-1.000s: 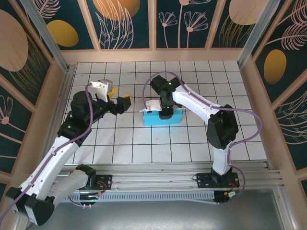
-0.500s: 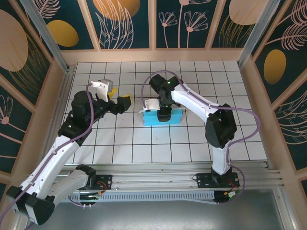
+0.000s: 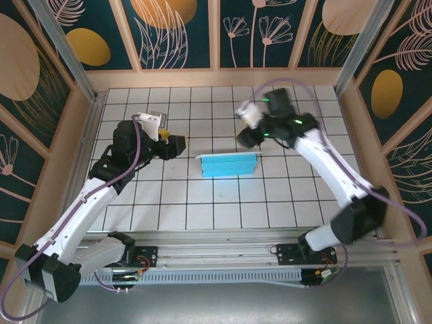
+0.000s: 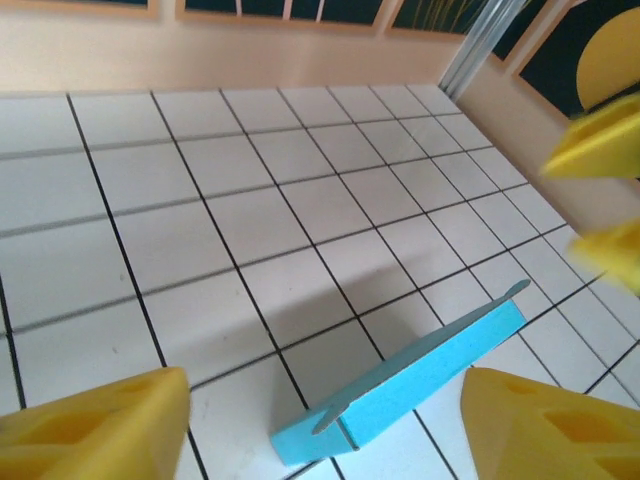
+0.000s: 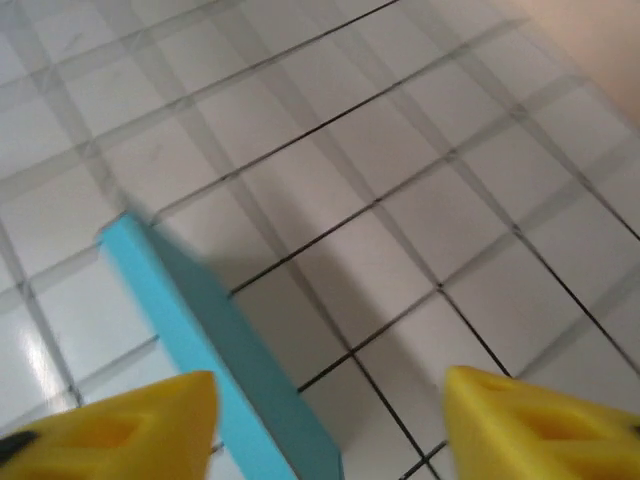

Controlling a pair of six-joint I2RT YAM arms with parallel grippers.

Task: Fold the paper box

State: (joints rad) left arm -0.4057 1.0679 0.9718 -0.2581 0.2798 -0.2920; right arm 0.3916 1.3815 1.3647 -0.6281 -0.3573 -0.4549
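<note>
Your right gripper (image 3: 246,137) has lifted off the turquoise cardboard paper box (image 3: 229,164) to its 1 o'clock, yellow fingers spread and empty, blurred from above. Your left gripper (image 3: 172,142), at the box's 10 o'clock, gapes empty too. One box lies mid-way on the white tiled table (image 3: 283,196), between two arms.

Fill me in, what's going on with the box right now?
The paper box stands with raised sides in the middle of the tiled table, turquoise side showing, and nothing is gripping it. The left gripper is open just left of the box, facing its end. The right gripper is open too, off beyond the box's far edge and blurred with motion.
</note>
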